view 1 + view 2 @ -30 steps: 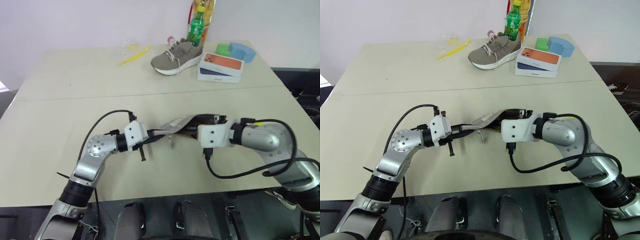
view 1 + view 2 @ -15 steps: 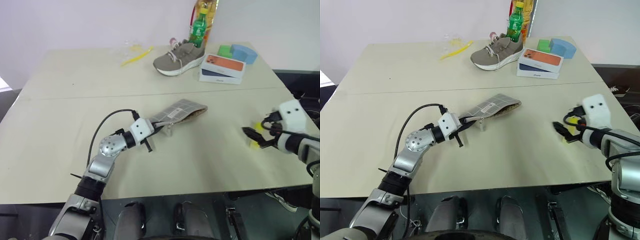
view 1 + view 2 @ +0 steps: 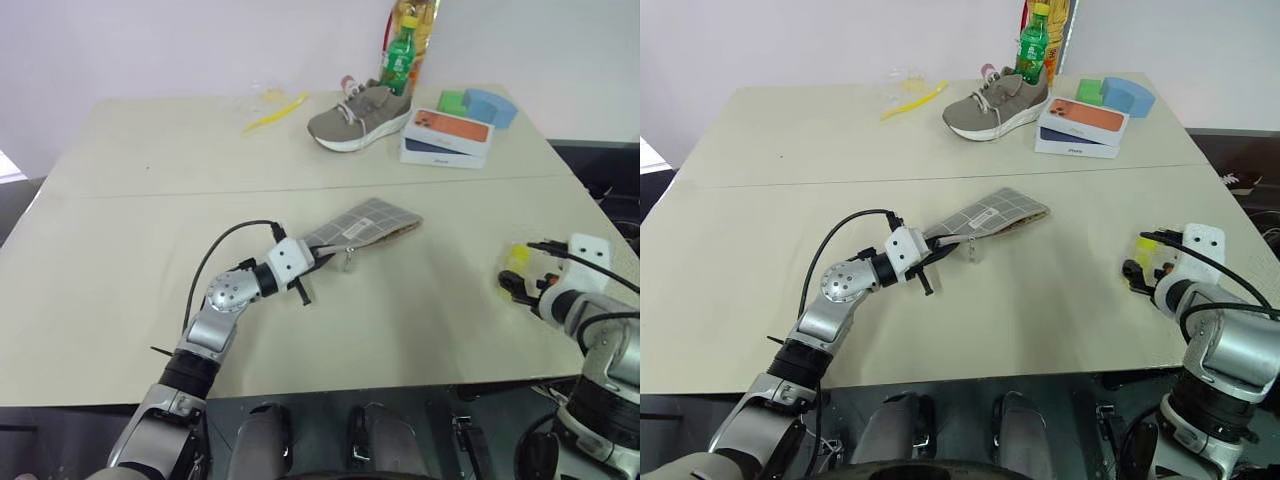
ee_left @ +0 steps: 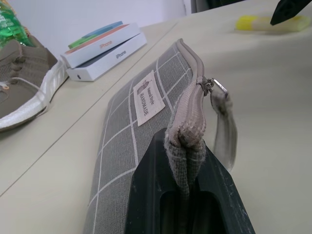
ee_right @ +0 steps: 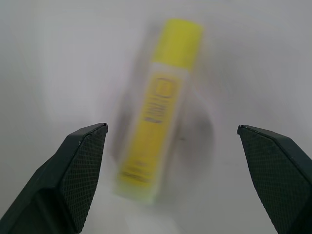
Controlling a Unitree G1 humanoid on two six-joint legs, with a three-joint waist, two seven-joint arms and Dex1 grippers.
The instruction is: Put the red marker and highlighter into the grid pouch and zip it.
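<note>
Right gripper (image 5: 170,141) hangs spread wide over the highlighter (image 5: 158,109), which lies on the table (image 3: 150,240) at the right edge of the frame, its length running between your two fingers, away from the wrist. Left gripper (image 4: 187,195) pinches the end of the grid pouch (image 3: 365,222) mid-frame, well apart. You have one highlighter and one pouch; I can't spot the red marker.

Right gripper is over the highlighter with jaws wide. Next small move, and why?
Probably lower the right gripper a little and close on the highlighter. The highlighter lies on the table between the open fingers, not yet gripped. The left gripper is shut on the end of the grid pouch, holding it ready, so grasping the highlighter looks like the step due.
</note>
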